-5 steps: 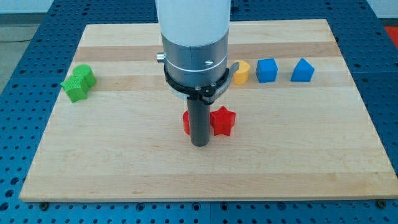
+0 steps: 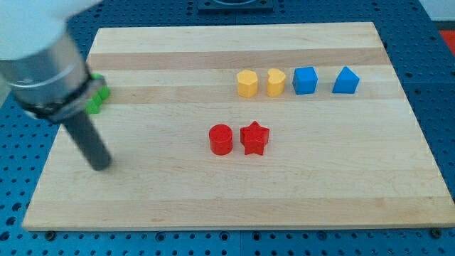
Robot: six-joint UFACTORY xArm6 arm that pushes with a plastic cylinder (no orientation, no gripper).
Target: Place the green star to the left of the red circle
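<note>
The green star [image 2: 99,97] sits near the board's left edge, mostly hidden behind my arm; only a small green part shows. The red circle [image 2: 221,139] stands near the board's middle, close to a red star [image 2: 254,138] on its right. My tip [image 2: 102,165] is on the board at the left, below the green star and far left of the red circle. The arm is motion-blurred.
Near the view's top right stand a yellow hexagon [image 2: 247,83], a yellow heart-like block [image 2: 276,82], a blue cube [image 2: 305,80] and a blue triangle block [image 2: 345,81] in a row. The wooden board [image 2: 234,203] lies on a blue perforated table.
My tip has swept from beside the red circle to the board's left side, below the green star. The yellow hexagon, hidden before, now shows. The blocks have not visibly moved.
</note>
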